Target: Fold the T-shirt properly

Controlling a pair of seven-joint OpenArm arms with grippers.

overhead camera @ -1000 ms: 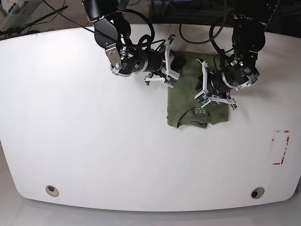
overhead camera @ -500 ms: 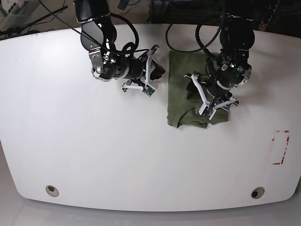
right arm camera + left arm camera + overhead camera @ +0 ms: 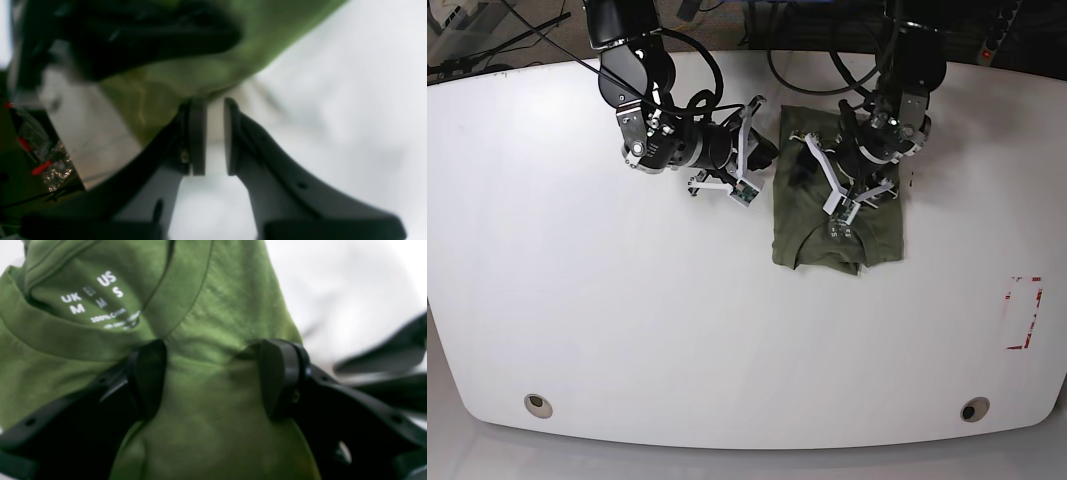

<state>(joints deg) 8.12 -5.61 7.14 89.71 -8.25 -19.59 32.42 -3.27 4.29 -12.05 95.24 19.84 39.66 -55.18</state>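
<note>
Centrally, toward the far edge of a white table [image 3: 577, 300], an olive T-shirt [image 3: 837, 225] is laid folded; the left gripper [image 3: 213, 380] is spread wide over its cloth near the collar label [image 3: 96, 300]; the right gripper [image 3: 215, 136] is held nearly pressed together, gripping nothing, just beside the shirt.

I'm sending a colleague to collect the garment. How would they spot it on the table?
On the white table, look toward the far edge, right of centre, under the left gripper. There lies the T-shirt, a folded olive-green rectangle with a white size print inside the collar. It is the only cloth there.
</note>
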